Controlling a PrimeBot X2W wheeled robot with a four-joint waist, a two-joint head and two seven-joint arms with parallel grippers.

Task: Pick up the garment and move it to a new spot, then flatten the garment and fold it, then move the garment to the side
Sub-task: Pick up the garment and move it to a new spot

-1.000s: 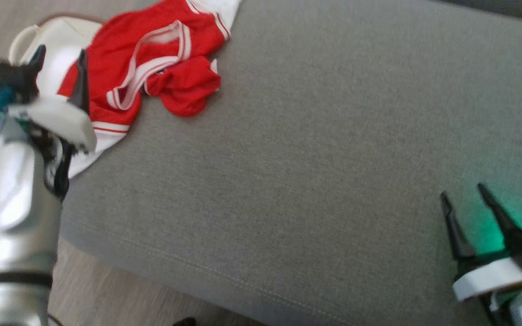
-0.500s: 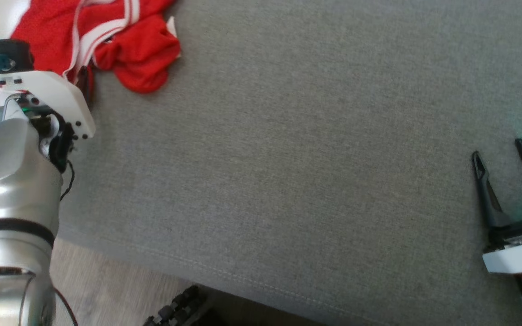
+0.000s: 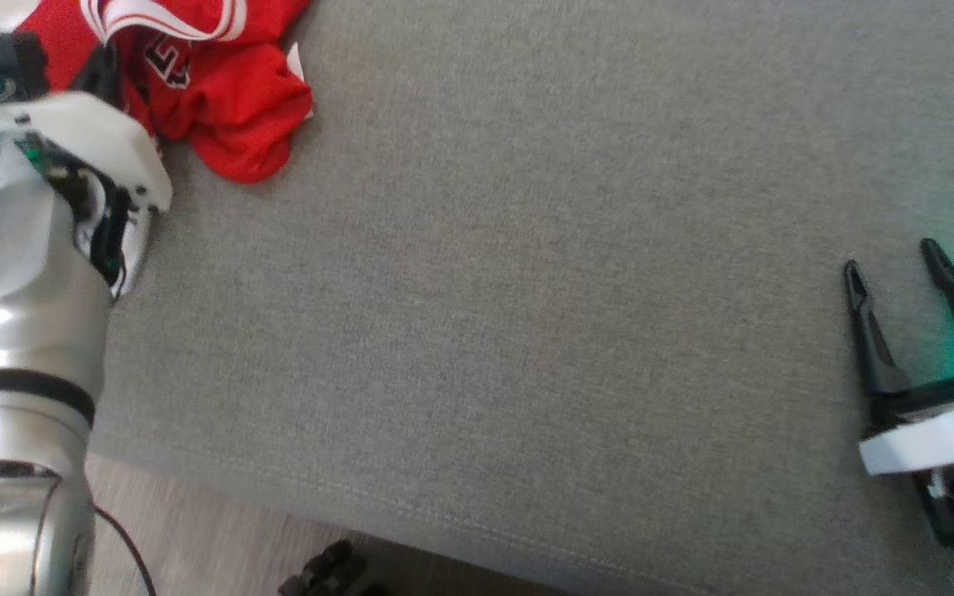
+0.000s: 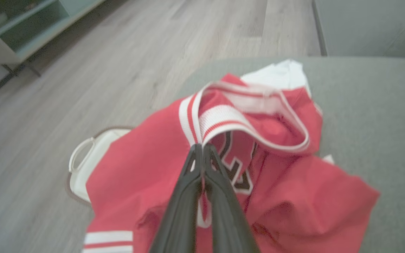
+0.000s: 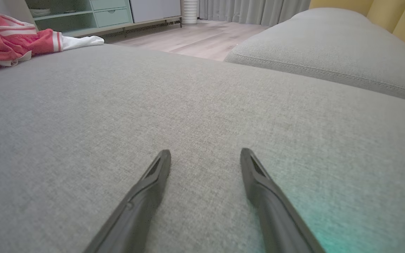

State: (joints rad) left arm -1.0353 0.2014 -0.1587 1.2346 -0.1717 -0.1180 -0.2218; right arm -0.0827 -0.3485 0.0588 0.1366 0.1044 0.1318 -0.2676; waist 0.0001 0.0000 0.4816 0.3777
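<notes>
- Grey sofa cushion (image 3: 527,290), broad and bare across its middle.
- Red garment (image 3: 228,124) with white striped trim, crumpled at the cushion's far left corner and spilling over its edge.
- White container with a loop handle (image 4: 83,175) on the floor beside that corner, partly under the garment; contents hidden.
- Left gripper (image 4: 202,147), the nearer one, pinched tight on the garment's striped trim.
- Right gripper (image 3: 892,257), spread wide and holding nothing, over the cushion's right side, well apart from the garment.

The left gripper (image 4: 200,147), whose jaws stood wide apart beside the garment (image 4: 142,165) a second ago, has pinched together on its striped trim (image 4: 220,121) (red and white). The cloth has bunched up there, and a black number (image 4: 237,165) now shows.
</notes>
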